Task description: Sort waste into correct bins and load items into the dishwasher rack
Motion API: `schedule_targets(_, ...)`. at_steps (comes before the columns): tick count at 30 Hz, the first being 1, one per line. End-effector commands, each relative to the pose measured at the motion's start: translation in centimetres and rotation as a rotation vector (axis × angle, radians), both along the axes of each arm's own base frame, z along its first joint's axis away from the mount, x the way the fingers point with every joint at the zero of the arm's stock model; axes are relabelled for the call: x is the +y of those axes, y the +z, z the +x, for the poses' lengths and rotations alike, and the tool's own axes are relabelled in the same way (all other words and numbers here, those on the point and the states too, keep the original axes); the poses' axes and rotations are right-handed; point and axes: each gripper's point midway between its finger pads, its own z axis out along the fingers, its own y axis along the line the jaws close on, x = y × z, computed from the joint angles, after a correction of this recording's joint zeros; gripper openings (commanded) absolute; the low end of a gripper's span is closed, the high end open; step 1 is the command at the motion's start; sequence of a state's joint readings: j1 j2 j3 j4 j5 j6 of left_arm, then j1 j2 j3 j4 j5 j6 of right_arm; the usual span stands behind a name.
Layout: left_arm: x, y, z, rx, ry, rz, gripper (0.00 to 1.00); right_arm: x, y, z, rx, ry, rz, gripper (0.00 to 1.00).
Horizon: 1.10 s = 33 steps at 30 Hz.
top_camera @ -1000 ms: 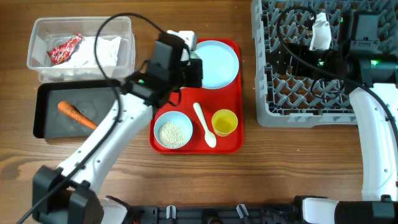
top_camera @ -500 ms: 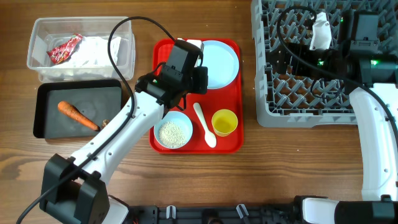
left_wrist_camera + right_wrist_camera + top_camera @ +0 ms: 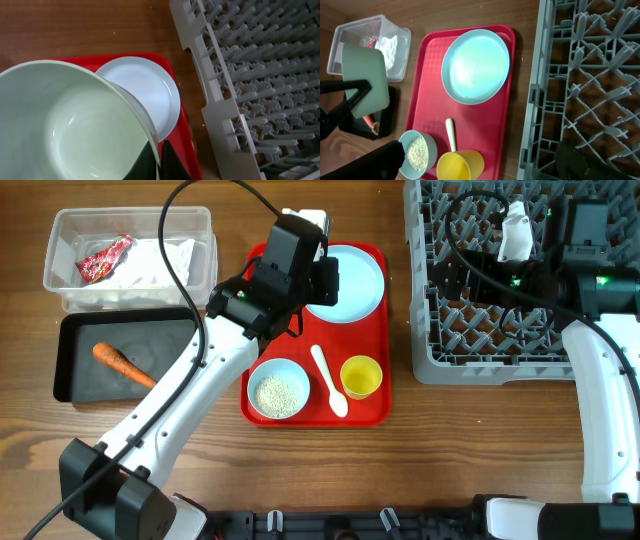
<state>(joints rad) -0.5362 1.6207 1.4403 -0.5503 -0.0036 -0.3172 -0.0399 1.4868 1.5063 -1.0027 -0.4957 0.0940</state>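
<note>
Wooden bench (image 3: 400, 470) carries four things: clear tub (image 3: 52, 255) far left, black tray (image 3: 80, 375) just beside it toward the robot, then red tray (image 3: 372, 412) in the middle and grey rack (image 3: 480, 365) on the right.

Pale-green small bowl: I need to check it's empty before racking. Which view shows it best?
Left wrist: the pale-green small bowl fills the lower left of the frame, its inside bare, rim pinched in the left gripper's jaws. Right wrist shows only its outside, side-on. Overhead, the left arm hides nearly all of it.

The left claw (image 3: 160, 156), holding the green bowl (image 3: 70, 125), is above the red tray's (image 3: 366, 413) far-left corner, beside the plate (image 3: 355, 280).
</note>
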Motion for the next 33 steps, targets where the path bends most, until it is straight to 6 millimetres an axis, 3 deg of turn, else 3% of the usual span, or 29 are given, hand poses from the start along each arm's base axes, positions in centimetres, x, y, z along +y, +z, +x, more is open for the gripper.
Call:
schedule_targets(1,-0.1,0.1,1.2,-0.028,0.034,0.009,0.04,0.0,0.4,0.2,-0.002,-0.011,0.004,1.00)
schedule_targets(4,-0.6,-1.0,1.9,-0.022,0.034,0.013,0.04,0.0,0.3,0.1,0.004,-0.010,0.004,1.00)
schedule_targets(9,-1.0,-4.8,3.3,0.019,0.049,0.057,0.04,0.0,0.3,0.0,0.007,-0.009,0.003,1.00)
schedule_targets(14,-1.1,-7.0,3.4,0.060,0.048,0.085,0.04,0.0,0.3,0.0,0.007,-0.008,0.002,1.00)
schedule_targets(27,-1.1,-6.2,5.0,-0.016,0.079,0.084,0.04,0.0,0.2,-0.2,0.014,-0.008,0.003,1.00)
schedule_targets(33,-1.1,-8.0,6.1,-0.028,0.084,0.122,0.04,0.0,0.2,-0.2,0.017,-0.011,0.005,1.00)
